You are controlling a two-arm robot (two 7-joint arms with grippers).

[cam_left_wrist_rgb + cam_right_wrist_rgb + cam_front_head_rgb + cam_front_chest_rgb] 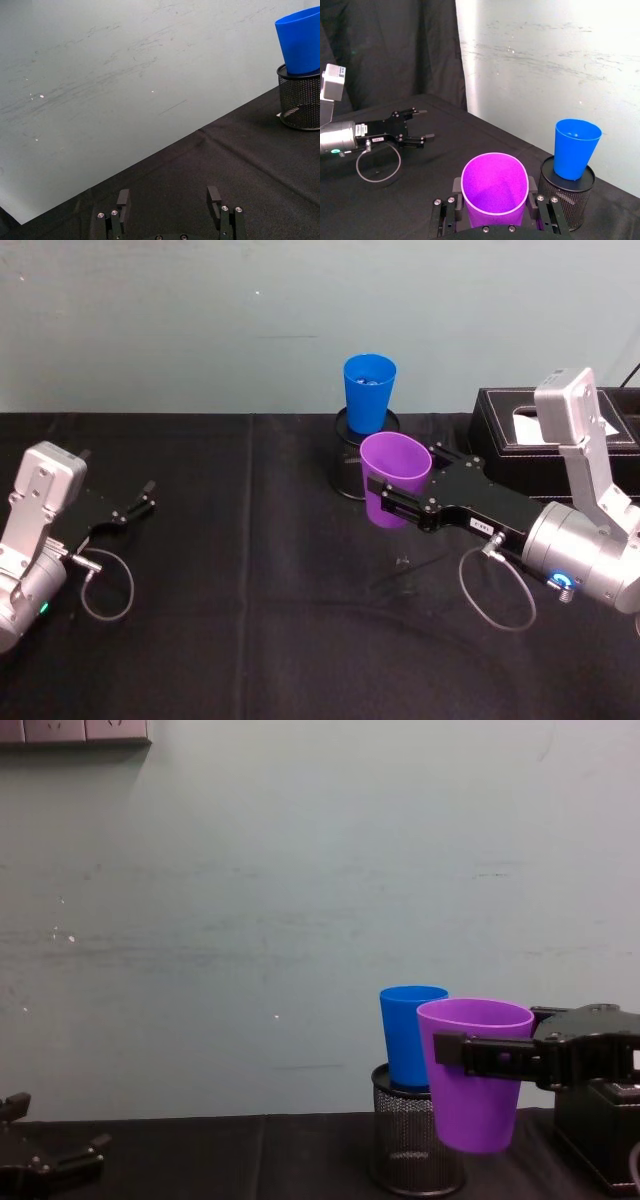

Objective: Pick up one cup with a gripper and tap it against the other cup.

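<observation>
My right gripper (403, 480) is shut on the purple cup (392, 465), with a finger on each side of it, and holds it upright above the black table. The blue cup (368, 390) stands upright on an upturned black wire-mesh pen holder (350, 458) just beyond. In the right wrist view a gap shows between the purple cup (494, 180) and the blue cup (576, 147). From the chest, the purple cup (472, 1080) overlaps the blue cup (405, 1035), its rim slightly lower. My left gripper (148, 496) rests open at the far left.
A black tissue box (520, 435) stands at the back right, close behind the right arm. The black cloth covers the table (250, 620) up to a pale wall. A cable loop (498, 590) hangs under the right wrist, and another by the left arm.
</observation>
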